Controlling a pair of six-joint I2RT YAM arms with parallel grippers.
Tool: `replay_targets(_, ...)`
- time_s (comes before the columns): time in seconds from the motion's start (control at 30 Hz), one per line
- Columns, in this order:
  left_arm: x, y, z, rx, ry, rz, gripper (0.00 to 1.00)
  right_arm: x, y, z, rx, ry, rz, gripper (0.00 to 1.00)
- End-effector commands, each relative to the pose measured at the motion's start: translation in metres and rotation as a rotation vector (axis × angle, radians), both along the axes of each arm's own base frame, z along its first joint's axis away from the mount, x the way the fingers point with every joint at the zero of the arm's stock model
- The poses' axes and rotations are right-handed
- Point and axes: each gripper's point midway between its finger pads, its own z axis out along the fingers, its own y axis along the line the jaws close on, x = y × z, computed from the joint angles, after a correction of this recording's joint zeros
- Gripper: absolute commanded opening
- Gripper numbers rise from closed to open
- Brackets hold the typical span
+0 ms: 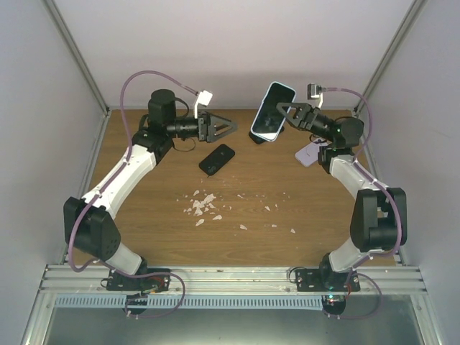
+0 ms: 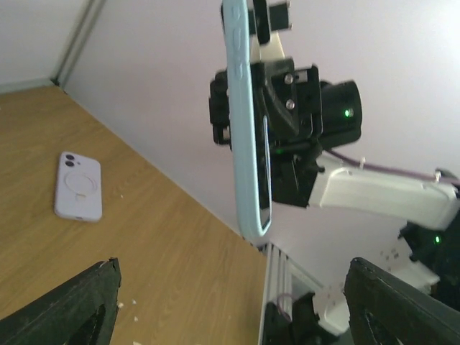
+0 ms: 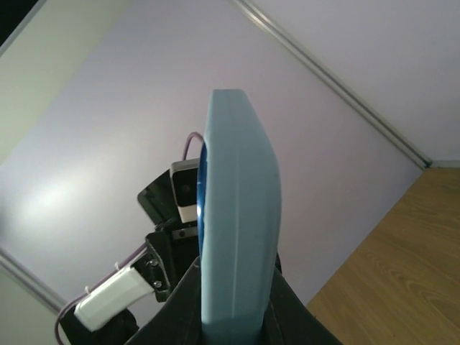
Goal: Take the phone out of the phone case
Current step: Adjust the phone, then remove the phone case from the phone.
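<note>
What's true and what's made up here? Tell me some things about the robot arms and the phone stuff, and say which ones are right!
1. The right gripper holds the blue phone case up off the table. True.
2. The left gripper is squeezing the blue phone case too. False: its jaws are wide open and it is not touching the case.
3. A pale lilac case lies flat on the table. True.
4. The white crumbs are piled in a bowl. False: they are scattered on the bare wood between the arms.
</note>
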Motion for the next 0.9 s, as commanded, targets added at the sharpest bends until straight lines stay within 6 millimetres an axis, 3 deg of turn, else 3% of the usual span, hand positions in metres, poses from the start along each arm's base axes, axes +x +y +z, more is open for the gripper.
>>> replay_targets(0.0, -0.032, 0.000, 0.001, 0.017, -0.086, -0.114, 0.84, -0.029, -0.003, 0.026, 0.011, -0.209, 0.025, 0.00)
replay_targets(0.43, -0.050, -0.029, 0.001, 0.040, -0.155, -0.157, 0.77, -0.051, 0.010, 0.027, -0.042, -0.234, 0.037, 0.01)
replay_targets(0.87, -0.047, -0.036, -0.007, 0.063, -0.156, -0.141, 0.67, -0.058, 0.015, 0.031, -0.040, -0.221, 0.056, 0.01)
